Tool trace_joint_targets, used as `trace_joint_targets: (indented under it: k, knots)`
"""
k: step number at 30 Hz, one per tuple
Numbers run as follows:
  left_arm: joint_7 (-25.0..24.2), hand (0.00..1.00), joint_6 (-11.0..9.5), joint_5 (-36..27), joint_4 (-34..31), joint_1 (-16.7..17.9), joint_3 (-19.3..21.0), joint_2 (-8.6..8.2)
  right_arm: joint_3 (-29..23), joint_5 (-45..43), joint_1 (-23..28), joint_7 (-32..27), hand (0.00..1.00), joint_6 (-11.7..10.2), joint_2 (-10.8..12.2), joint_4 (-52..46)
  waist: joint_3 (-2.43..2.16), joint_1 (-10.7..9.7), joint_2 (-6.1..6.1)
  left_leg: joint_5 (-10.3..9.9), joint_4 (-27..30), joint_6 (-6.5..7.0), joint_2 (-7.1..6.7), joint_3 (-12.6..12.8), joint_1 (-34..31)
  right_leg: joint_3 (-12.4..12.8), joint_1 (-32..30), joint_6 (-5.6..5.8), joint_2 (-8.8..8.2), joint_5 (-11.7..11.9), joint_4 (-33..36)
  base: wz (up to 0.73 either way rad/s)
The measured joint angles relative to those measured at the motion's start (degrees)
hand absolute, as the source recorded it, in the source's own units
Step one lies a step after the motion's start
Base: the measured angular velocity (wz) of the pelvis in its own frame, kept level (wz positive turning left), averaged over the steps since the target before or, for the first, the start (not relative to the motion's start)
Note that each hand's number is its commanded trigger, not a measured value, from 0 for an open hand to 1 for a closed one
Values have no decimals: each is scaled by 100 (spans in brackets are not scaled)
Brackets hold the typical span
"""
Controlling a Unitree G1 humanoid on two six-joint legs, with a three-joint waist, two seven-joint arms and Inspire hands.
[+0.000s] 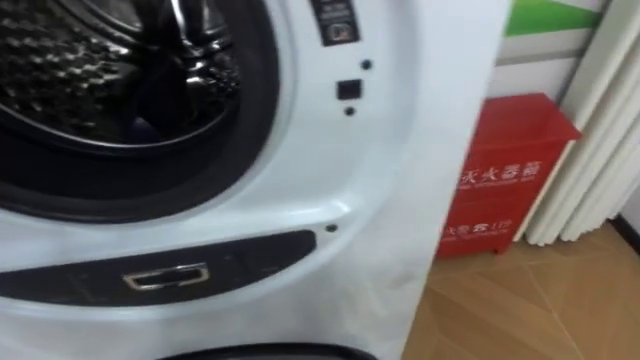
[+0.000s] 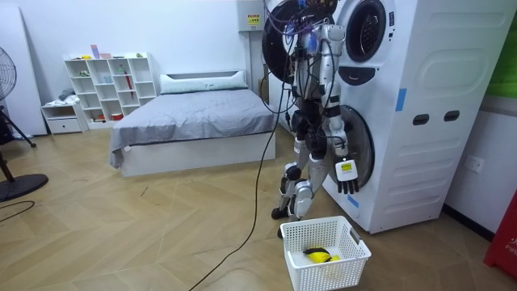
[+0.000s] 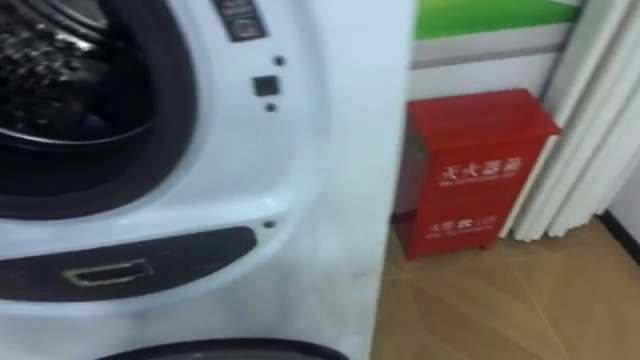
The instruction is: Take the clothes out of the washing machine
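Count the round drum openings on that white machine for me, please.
2: the upper opening, level with the robot's head, and the lower opening, beside its legs.

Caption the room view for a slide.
Humanoid robot stands facing the washing machine, right hand hanging open, a white basket holding a yellow item on the floor nearby.

A: Head cams?
B: Both v. close to the washing machine (image 1: 380,200) front, aimed down & right. Drum opening (image 1: 100,80) upper left, red cabinet (image 1: 505,170) right. Nearly the same scene.
A: Room cam?
B: Well back, side-on, whole robot at the machine, bed (image 2: 194,113) behind. Shared w/ head cams: machine front.
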Motion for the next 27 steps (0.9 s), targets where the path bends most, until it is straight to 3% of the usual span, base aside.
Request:
trace_joint_targets:
  k: [7, 18, 23, 24, 25, 26, 27]
  knots:
    - [1, 0, 108, -3, 0, 91, 268, -8, 118, -195, 76, 105, 0, -6, 122, 28, 16, 18, -29, -54, -7, 54, -40, 3, 96, 11, 130, -67, -39, 39, 0, 4]
    - [14, 0, 228, 67, -5, 142, 285, 69, 112, -198, 145, 104, 0, -78, 126, 122, 15, 11, -50, -60, -12, 62, -96, -18, 276, 6, 314, -67, -94, 40, 15, 0]
    - [14, 0, 251, 118, -12, 247, 270, 115, 116, -180, 155, 103, 0, -78, 127, 122, 12, 15, -101, -60, -21, 62, -85, -142, 417, -90, 447, -59, -91, 44, 50, 3]
    - [14, 0, 266, 119, -17, 242, 271, 101, 112, -132, 178, 96, 0, -79, 122, 126, 33, 11, -60, -50, -48, 75, 20, -208, 478, -225, 353, -43, -54, 35, 325, -5]
    - [19, 0, 288, 119, -21, 241, 267, 79, 56, 36, 158, 67, 0, -117, 110, 103, 114, 18, 115, -39, -115, 87, 269, -641, 596, -344, -86, 64, 112, -79, 963, -22]
    - [26, 0, 287, 122, -33, 287, 296, 101, 60, 55, 157, 59, 0, -143, 105, 84, 76, 9, 167, -40, -109, 86, 359, -806, 595, -275, -229, 54, 223, -130, 719, -68]
    - [31, 0, 304, 159, -32, 397, 450, 169, 122, 18, 70, 80, 0, -192, 147, -44, 56, 18, 128, -89, -10, 22, 419, -801, 520, -178, -580, -54, 205, 173, -58, -69]
